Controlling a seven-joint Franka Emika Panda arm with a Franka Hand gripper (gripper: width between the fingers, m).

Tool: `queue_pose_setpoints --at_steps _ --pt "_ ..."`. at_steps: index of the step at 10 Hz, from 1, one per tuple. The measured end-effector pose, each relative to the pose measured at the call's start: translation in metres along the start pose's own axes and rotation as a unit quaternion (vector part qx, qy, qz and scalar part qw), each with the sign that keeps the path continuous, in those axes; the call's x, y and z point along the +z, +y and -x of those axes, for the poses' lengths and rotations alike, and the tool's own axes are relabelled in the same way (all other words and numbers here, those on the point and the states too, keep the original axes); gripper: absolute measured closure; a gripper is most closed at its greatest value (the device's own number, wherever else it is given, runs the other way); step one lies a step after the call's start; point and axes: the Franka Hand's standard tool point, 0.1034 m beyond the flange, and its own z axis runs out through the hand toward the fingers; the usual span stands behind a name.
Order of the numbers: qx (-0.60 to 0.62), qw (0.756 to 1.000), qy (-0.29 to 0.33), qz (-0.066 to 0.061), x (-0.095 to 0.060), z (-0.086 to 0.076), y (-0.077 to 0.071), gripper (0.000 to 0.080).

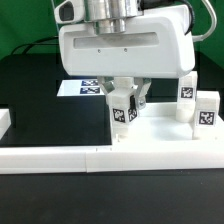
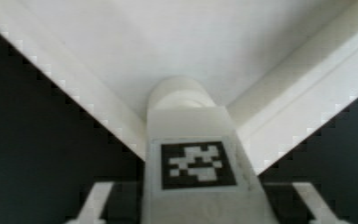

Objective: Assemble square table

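Note:
My gripper (image 1: 125,104) is shut on a small white leg block (image 1: 122,110) with a black-white tag. It holds the block upright over the near corner of the white square slab (image 1: 165,140), at the slab's end on the exterior view's left. In the wrist view the leg (image 2: 192,120) points into the slab's corner (image 2: 194,45), where the raised rims meet in a V. The fingers (image 2: 105,200) flank the leg on both sides. Whether the leg's tip touches a socket is hidden. Two more tagged legs (image 1: 187,92) (image 1: 207,112) stand on the slab at the exterior view's right.
The marker board (image 1: 82,87) lies flat on the black table behind the gripper. A long white border bar (image 1: 50,158) runs along the front, and another white bar end (image 1: 4,120) shows at the exterior view's left edge. A green backdrop stands behind.

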Motion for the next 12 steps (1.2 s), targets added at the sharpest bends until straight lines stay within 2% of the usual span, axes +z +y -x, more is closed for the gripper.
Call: queue_pose_setpoints --at_steps 1,3,4,6,8,9,10,11,12 --pt "0.089 0.996 -0.002 0.002 0.0 0.0 0.0 0.0509" --pt "0.249 0.969 -0.011 0.009 0.001 0.003 -0.001 0.0509" --pt "0.368 0.93 -0.016 0.006 0.003 0.007 -0.005 0.0509" --pt "0.522 0.852 -0.02 -0.03 0.006 0.009 -0.011 0.0509" --pt "0.522 0.852 -0.021 -0.03 0.006 0.01 -0.011 0.0508" --pt "0.511 0.859 -0.021 -0.03 0.006 0.01 -0.011 0.0329" --pt "0.508 0.861 -0.021 -0.03 0.006 0.01 -0.011 0.0212" --pt "0.396 0.918 -0.011 -0.028 0.004 0.009 -0.012 0.0212" --pt "0.307 0.951 -0.001 -0.033 0.005 0.009 -0.011 0.0161"
